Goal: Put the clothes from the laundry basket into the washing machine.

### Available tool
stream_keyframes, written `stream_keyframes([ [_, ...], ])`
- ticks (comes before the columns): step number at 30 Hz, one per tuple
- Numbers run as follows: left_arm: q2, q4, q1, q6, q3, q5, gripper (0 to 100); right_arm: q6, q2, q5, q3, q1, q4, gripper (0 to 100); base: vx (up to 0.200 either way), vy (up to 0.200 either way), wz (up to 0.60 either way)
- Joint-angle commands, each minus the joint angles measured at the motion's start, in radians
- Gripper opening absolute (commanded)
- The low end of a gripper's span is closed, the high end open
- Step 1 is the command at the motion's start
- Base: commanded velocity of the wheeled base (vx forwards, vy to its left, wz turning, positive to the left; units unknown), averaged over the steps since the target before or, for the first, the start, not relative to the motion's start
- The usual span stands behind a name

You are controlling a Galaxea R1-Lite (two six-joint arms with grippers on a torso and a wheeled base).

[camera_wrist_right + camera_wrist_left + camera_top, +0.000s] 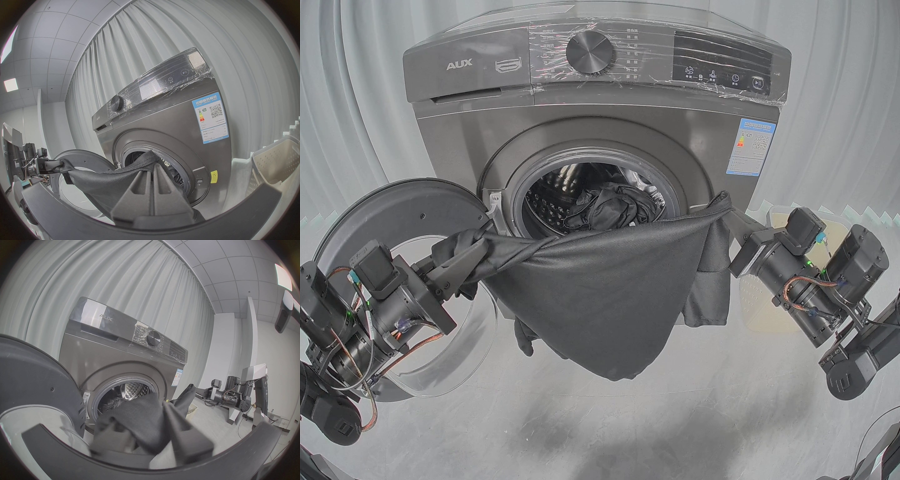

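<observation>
My left gripper [478, 250] and right gripper [732, 217] each pinch one black garment [600, 281] spanning the washing machine [487, 125] mouth; second garment [612, 206] inside.

The washing machine [487, 144] carries short brand lettering [459, 64] in pale capitals left of its dial [589, 52], with a small emblem [508, 65] between them. Right of the dial, a dark display [722, 62] shows small white symbols, ending in a start-pause sign [758, 83]. Below and right of the dial is a blue-edged energy label [750, 147] with coloured bars and a square code. Its fine print is too small to read. A yellow sticker [214, 176] sits lower still.
</observation>
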Motion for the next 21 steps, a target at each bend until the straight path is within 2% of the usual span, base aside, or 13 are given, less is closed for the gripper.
stream_keyframes([
  [1,0.01,0.0,-0.001,-0.003,0.002,-0.001,100,-0.001,0.003,0.0,0.003,0.004,-0.001,0,0.0,0.0,0.0],
  [17,0.072,0.0,-0.004,0.0,0.062,0.001,100,0.012,0.007,0.0,0.0,0.024,-0.001,0,0.0,0.0,0.0],
  [21,0.108,0.0,-0.007,0.026,0.073,0.001,100,0.01,0.007,0.0,-0.004,0.03,-0.001,0,0.0,0.0,0.0],
])
